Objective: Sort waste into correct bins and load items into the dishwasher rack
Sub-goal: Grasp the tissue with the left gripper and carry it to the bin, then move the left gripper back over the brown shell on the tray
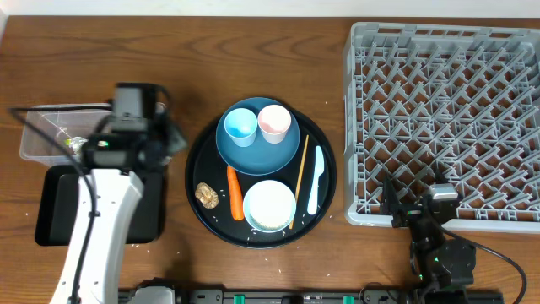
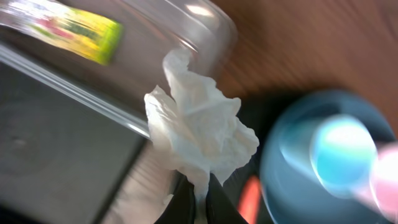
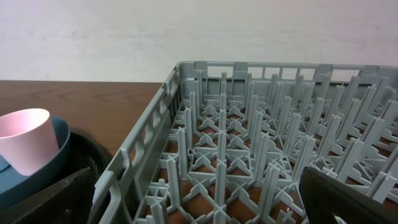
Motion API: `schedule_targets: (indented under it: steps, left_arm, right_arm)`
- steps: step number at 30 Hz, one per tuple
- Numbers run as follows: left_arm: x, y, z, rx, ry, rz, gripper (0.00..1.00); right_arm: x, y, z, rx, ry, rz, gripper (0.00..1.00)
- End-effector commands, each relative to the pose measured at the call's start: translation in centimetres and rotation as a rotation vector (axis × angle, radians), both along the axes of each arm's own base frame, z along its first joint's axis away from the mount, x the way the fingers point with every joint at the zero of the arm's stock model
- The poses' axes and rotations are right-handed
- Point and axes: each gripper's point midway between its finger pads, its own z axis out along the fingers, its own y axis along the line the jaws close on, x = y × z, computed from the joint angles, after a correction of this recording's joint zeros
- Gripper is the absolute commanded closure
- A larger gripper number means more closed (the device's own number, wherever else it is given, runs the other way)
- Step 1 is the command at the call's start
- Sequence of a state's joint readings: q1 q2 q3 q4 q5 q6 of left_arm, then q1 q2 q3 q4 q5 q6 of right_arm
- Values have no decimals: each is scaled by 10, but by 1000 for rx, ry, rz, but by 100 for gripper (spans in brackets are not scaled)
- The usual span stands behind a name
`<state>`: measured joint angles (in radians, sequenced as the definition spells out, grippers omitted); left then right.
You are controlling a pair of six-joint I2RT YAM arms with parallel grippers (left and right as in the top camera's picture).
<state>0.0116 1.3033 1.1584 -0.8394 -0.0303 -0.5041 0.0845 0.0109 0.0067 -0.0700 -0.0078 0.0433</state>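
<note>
At the left of the counter (image 1: 169,51) a clear tub (image 1: 38,139) is seen with a green-yellow wrapper (image 2: 81,31) lying in it, and a shallow black tray (image 1: 51,211) is set just beside it. The white tissue (image 2: 199,134) is pinched by its lower tail in the pressed-together left tool (image 2: 200,190) and is held up near the tub's corner. It is judged very light, soft and easily torn, so a bunched fold is preferred to a thin edge. On the round tray (image 1: 198,165) a carrot piece (image 1: 235,192) and a brown lump (image 1: 206,195) lie close together; the carrot is judged firm and slick, best taken across its middle. At the right, the rack (image 1: 447,118) holds nothing, and the right tool (image 3: 193,186) is spread wide at its near wall, gripping nothing.
</note>
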Motion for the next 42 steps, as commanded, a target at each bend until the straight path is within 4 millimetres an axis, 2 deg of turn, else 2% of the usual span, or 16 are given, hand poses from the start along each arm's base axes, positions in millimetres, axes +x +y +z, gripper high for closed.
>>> schedule_targets:
  steps: [1, 5, 10, 11, 12, 15, 16, 17, 23, 26, 28, 31, 32, 37, 39, 42]
  left_arm:
    - [9, 41, -2, 37, -10, 109, 94]
    - [22, 73, -10, 37, -32, 197, 94]
    - [36, 86, -31, 36, -12, 224, 93]
    - [38, 87, -34, 35, -10, 224, 84]
    - [40, 87, -37, 35, -7, 224, 59]
    - [44, 88, -39, 36, -10, 224, 49]
    - [45, 88, -36, 37, -22, 224, 37]
    - [46, 89, -32, 42, -33, 220, 32]
    - [40, 86, 0, 77, -78, 165, 30]
    - [24, 68, 12, 33, -74, 125, 30]
    - [8, 44, 17, -35, -49, 64, 27]
    - [-21, 6, 16, -147, 28, -30, 5]
    - [-31, -5, 14, -174, 61, -55, 2]
    - [-69, -41, 0, -252, 216, -145, 1]
    - [-78, -51, -8, -245, 264, -190, 7]
    - [-87, -61, -21, -216, 316, -241, 27]
  right_arm:
    - [0, 1, 0, -7, -2, 4, 1]
    - [0, 1, 0, -7, -2, 4, 1]
    - [0, 1, 0, -7, -2, 4, 1]
    - [0, 1, 0, -7, -2, 4, 1]
    - [0, 1, 0, -7, -2, 4, 1]
    - [0, 1, 0, -7, -2, 4, 1]
    - [0, 1, 0, -7, -2, 4, 1]
    - [0, 1, 0, -7, -2, 4, 1]
    - [0, 1, 0, -7, -2, 4, 1]
    - [0, 1, 0, -7, -2, 4, 1]
    - [0, 1, 0, -7, -2, 4, 1]
    - [0, 1, 0, -7, -2, 4, 1]
    - [0, 1, 0, -7, -2, 4, 1]
    - [0, 1, 0, -7, -2, 4, 1]
    - [0, 1, 0, -7, -2, 4, 1]
    - [0, 1, 0, -7, -2, 4, 1]
